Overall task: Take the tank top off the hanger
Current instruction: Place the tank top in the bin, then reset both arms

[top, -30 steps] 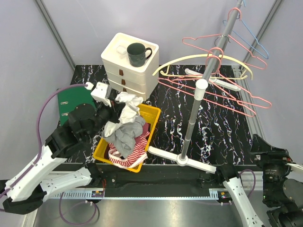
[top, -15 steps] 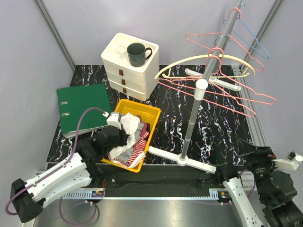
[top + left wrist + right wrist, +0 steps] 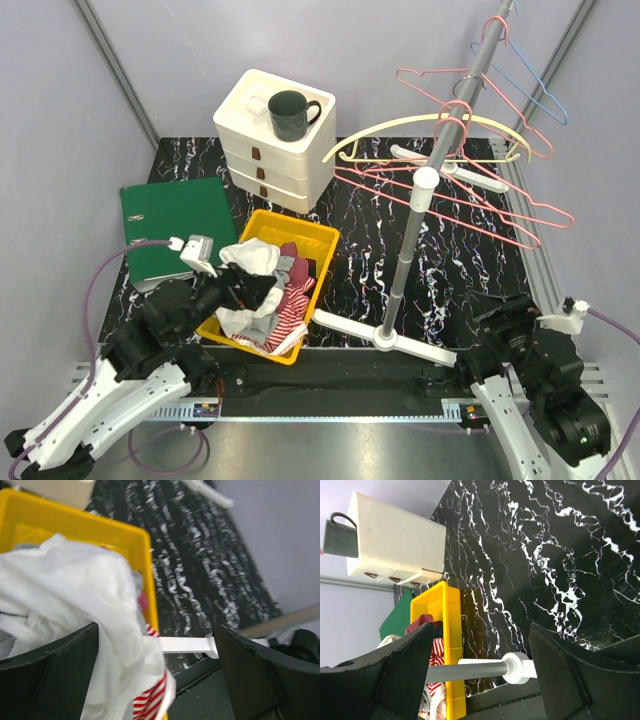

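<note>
White cloth, likely the tank top (image 3: 75, 595), lies heaped in the yellow bin (image 3: 322, 250), off the bare hangers (image 3: 470, 195). The left gripper (image 3: 155, 670) and right gripper (image 3: 480, 670) both stand apart, holding nothing. Lift the left straight up so no fold snags. Black marbled desk (image 3: 460, 270), pale lilac walls.

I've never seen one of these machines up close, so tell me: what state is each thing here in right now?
left gripper: open, white cloth loose between its jaws.
right gripper: open, empty.
yellow bin: heaped with clothes.
white garment: off any hanger, crumpled atop the bin.
hangers: bare, on the rack.
drawer unit: drawers shut.
mug: upright on the drawer unit.
green binder: closed, lying flat.
</note>
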{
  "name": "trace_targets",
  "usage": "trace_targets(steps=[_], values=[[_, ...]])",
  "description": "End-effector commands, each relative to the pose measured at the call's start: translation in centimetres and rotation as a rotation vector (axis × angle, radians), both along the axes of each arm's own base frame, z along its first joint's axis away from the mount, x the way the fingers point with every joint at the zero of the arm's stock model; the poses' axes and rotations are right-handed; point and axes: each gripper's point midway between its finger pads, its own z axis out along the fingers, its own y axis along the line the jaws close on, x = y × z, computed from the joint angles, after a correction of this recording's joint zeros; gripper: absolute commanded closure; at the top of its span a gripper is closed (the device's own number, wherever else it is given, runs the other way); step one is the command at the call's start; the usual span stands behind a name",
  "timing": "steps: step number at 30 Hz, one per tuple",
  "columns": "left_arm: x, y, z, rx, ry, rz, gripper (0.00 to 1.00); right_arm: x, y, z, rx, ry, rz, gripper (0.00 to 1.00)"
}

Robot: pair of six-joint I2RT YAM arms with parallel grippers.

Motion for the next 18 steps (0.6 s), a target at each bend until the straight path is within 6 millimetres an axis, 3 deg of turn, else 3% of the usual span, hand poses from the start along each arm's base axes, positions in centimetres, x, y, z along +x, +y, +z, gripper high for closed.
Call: trace_targets(steps=[1,4,10,15,18], values=[[-3.0,-1.4,5.8,-0.125,-0.105,-0.18,0.01,1.6,1.7,0.1,0.049,-0.029,0.056,0.16],[-3.9,-2.0,7.2,-0.165,-0.116,-0.236,0.01,2.7,2.5,-0.7,0.069,-0.029,0.073,0.14],[-4.2,-1.3,6.5,-0.238,-0.155,-0.209,0.01,4.5,5.2,-2.9,0.121,0.005,0.165,0.08],[-4.7,0.1,5.1,-0.303,-0.201,-0.169,0.01,4.7,6.5,-5.2,0.142,0.045,0.222,0.02],[-5.4,0.9,4.9,-0.349,-0.234,-0.169,0.01,4.9,7.6,-4.8,0.159,0.02,0.282,0.0]])
